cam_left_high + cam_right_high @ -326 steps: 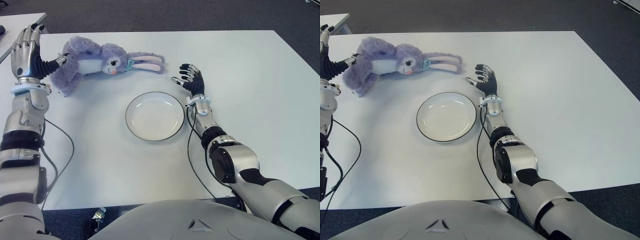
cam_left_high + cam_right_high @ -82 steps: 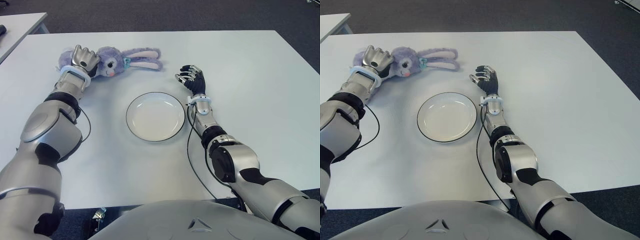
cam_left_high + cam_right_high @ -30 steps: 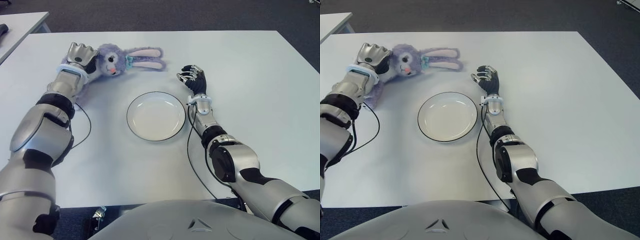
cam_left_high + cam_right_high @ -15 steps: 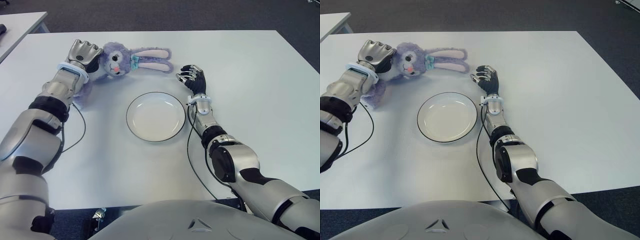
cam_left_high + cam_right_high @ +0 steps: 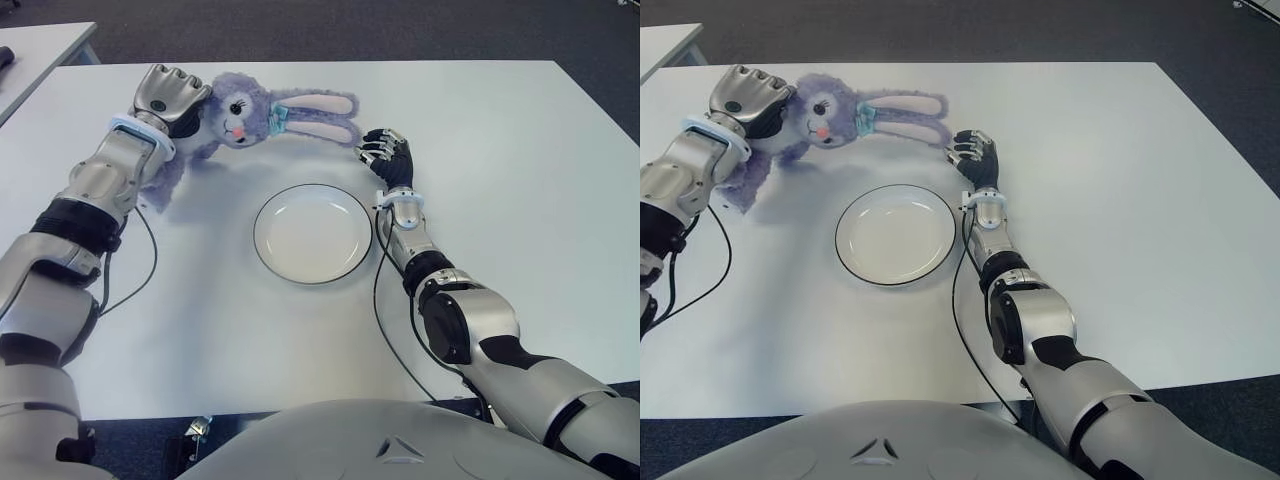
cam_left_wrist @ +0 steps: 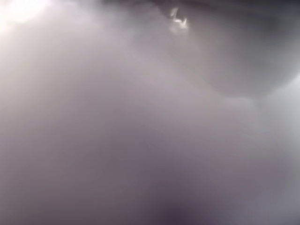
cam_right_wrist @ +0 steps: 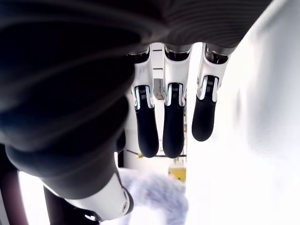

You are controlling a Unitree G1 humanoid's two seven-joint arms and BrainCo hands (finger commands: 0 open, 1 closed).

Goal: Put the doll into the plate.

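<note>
Left hand (image 5: 168,97) grips doll (image 5: 240,112) beyond plate (image 5: 312,232); ears near right hand (image 5: 388,157)

Eye views bright, even; left wrist fogged.

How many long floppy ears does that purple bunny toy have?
2. Both ears of the purple plush bunny doll trail side by side toward the right robot hand, beyond the white round plate; the left robot hand grips its body.
</note>
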